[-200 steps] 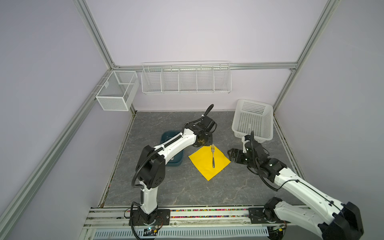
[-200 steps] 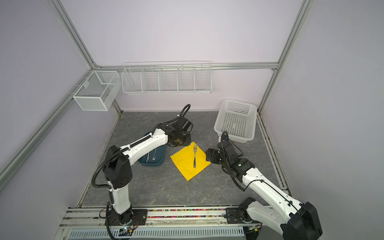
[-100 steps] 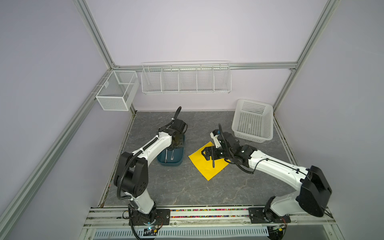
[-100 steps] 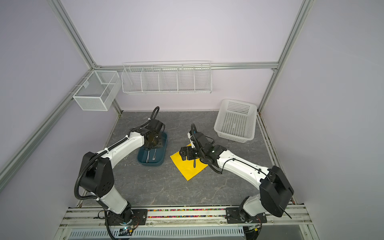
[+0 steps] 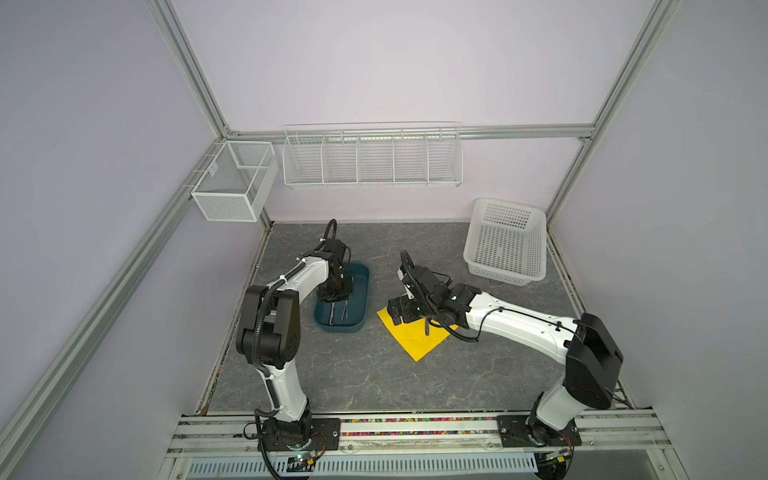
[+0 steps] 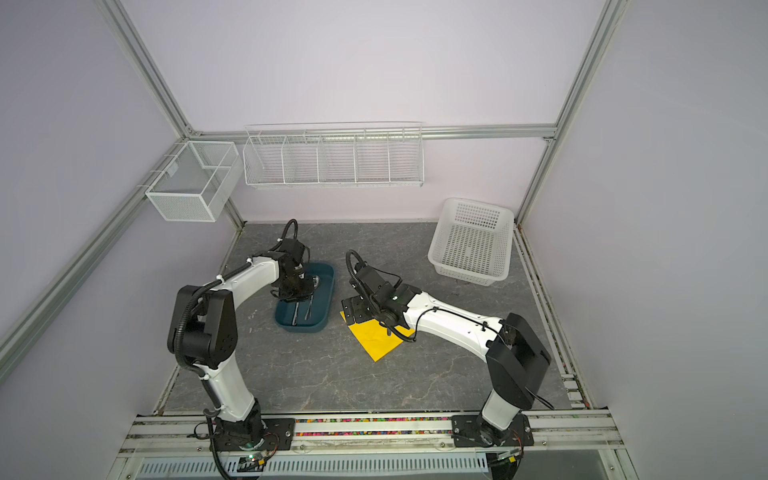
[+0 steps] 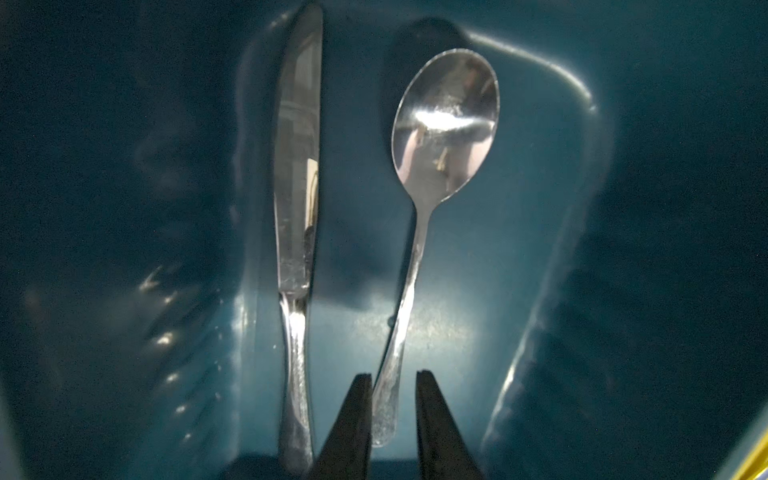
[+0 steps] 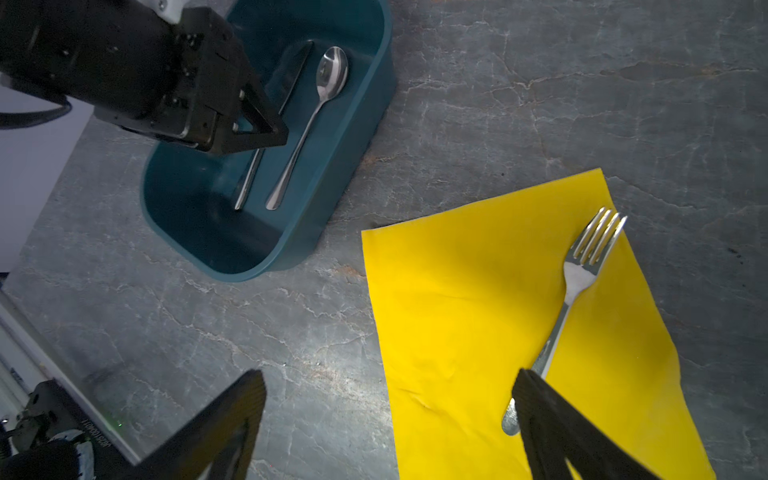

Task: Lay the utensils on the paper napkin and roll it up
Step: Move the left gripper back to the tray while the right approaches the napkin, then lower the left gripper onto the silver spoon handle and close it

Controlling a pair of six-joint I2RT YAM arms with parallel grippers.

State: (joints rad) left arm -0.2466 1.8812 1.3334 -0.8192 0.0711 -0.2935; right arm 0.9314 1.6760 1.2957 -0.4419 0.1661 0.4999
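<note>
The yellow paper napkin [image 8: 457, 311] lies flat on the grey table, and in both top views [image 5: 415, 338] [image 6: 376, 338] the right arm covers part of it. A silver fork [image 8: 582, 282] rests on it. The knife [image 7: 297, 166] and spoon [image 7: 444, 124] lie side by side in the teal tub [image 8: 365, 137]. My left gripper [image 7: 392, 374] reaches down into the tub [image 5: 361, 307]. Its jaws are a narrow gap apart on either side of the spoon's handle end. My right gripper [image 8: 390, 374] hovers wide open over the napkin's tub-side edge, one finger [image 8: 540, 415] above the fork's handle.
A white plastic basket [image 5: 505, 245] stands at the back right of the table. On the back wall hangs a wire shelf [image 5: 372, 160] and on the left wall a mesh box [image 5: 235, 183]. Grey table shows between the napkin and the front rail.
My left gripper left the napkin's far corner, moved to the tub and dropped in, its jaws narrowing. My right arm swung in from the right to over the napkin, opening a little wider.
</note>
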